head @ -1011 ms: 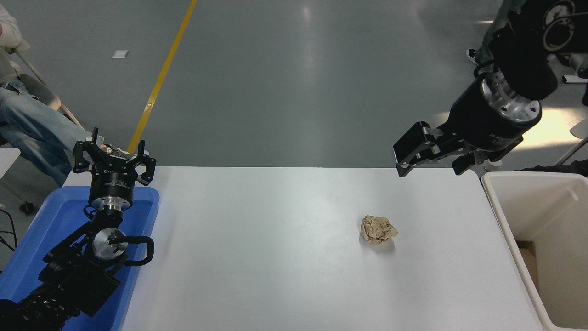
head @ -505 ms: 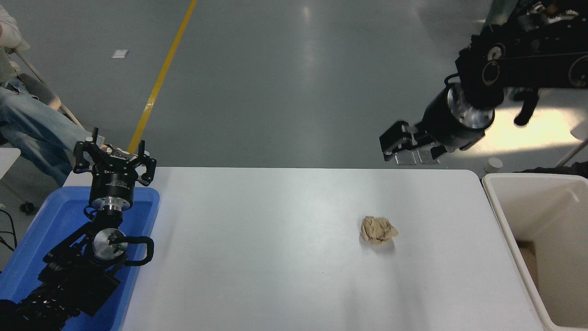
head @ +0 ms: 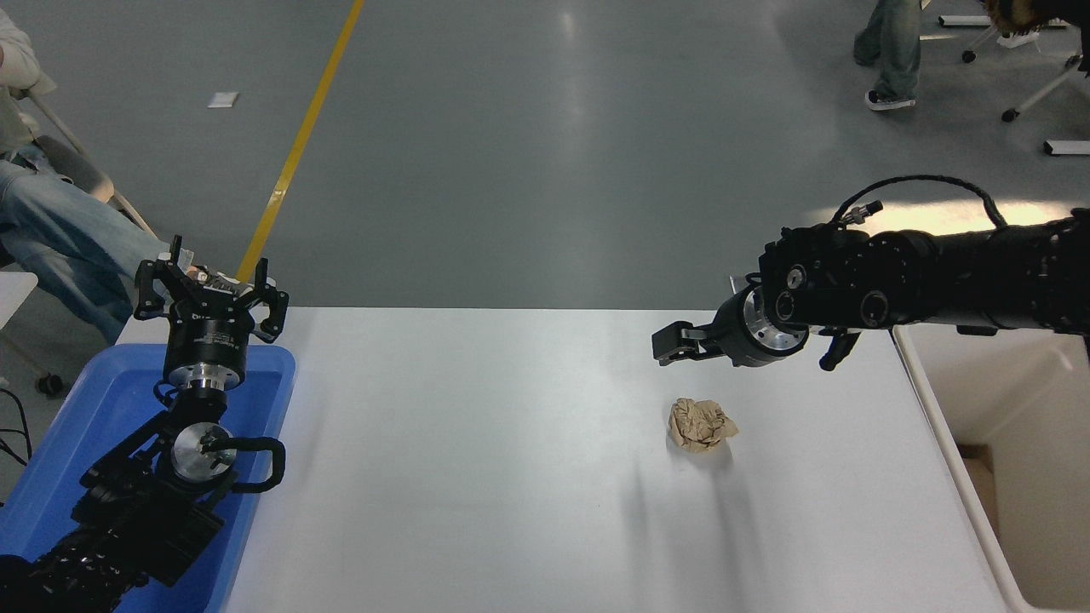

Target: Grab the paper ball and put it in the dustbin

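Observation:
The paper ball [head: 701, 425], a crumpled tan-brown wad, lies on the white table [head: 477, 477], right of centre. My right arm reaches in level from the right edge, crossing over the dustbin's far corner. Its gripper [head: 668, 345] points mostly down, hanging past the ball on its far side and not touching it. It is open and holds nothing. The cream-white dustbin [head: 941, 417] stands against the table's right end, and its inside is only partly in view. My left gripper [head: 211, 289] is parked open at the lower left.
A shallow blue tray [head: 277, 375] lies under the left arm at the table's left end. A seated person's legs [head: 60, 238] are at the far left. Another person's legs [head: 890, 51] and chair bases show on the floor at the top right.
The right arm has swung down from high at the upper right to a level pose low over the table. Its gripper has moved left and nearer the paper ball. Ball and left arm unchanged.

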Robot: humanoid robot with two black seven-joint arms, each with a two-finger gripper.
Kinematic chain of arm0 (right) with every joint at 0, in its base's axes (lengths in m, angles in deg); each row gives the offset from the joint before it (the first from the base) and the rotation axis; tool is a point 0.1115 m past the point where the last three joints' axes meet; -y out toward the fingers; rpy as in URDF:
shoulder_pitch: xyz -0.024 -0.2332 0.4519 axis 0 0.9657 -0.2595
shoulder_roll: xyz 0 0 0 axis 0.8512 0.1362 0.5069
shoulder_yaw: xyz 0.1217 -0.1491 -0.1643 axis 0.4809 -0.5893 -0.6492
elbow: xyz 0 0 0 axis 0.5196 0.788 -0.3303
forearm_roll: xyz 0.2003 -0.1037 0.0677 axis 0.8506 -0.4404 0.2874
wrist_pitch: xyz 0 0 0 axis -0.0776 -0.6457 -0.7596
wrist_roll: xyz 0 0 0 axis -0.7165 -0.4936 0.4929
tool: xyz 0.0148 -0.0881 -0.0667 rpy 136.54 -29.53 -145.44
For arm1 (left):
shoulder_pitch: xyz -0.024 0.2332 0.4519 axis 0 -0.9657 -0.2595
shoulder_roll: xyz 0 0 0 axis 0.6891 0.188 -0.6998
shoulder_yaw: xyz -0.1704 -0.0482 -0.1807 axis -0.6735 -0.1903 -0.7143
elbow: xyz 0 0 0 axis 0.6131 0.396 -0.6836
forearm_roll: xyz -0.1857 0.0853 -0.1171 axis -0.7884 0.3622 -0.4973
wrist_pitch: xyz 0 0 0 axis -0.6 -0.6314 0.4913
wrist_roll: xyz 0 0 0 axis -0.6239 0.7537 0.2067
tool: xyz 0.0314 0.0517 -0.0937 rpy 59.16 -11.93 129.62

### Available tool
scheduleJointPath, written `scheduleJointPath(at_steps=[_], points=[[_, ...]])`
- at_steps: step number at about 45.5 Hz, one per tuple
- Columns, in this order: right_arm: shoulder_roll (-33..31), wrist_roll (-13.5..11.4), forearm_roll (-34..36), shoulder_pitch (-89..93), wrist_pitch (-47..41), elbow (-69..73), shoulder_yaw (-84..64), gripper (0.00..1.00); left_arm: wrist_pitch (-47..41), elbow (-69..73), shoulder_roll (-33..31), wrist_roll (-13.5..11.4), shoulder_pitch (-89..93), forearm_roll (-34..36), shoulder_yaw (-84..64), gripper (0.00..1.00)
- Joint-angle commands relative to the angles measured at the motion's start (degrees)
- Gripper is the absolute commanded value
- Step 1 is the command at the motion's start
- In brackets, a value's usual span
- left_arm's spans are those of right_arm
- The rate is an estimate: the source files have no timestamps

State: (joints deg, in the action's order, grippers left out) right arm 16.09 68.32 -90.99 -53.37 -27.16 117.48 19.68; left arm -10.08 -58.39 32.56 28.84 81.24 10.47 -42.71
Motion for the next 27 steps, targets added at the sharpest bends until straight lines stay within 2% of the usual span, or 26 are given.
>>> scheduleJointPath(at_steps=[1,13,27], points=[[3.3,0.0,-2.7,7.8,3.3,-4.6,1.9,1.00,0.0,0.0,0.0,0.0,0.0,0.0,0.0,0.99],[6.6,0.0,-4.0,13.7,7.0,-10.6,2.4,1.00,0.0,0.0,0.0,0.1,0.0,0.0,0.0,0.99],[6.1,0.0,-16.6,19.8,10.8,-19.8,2.1,1.00,0.0,0.1,0.0,0.1,0.0,0.0,0.0,0.99]])
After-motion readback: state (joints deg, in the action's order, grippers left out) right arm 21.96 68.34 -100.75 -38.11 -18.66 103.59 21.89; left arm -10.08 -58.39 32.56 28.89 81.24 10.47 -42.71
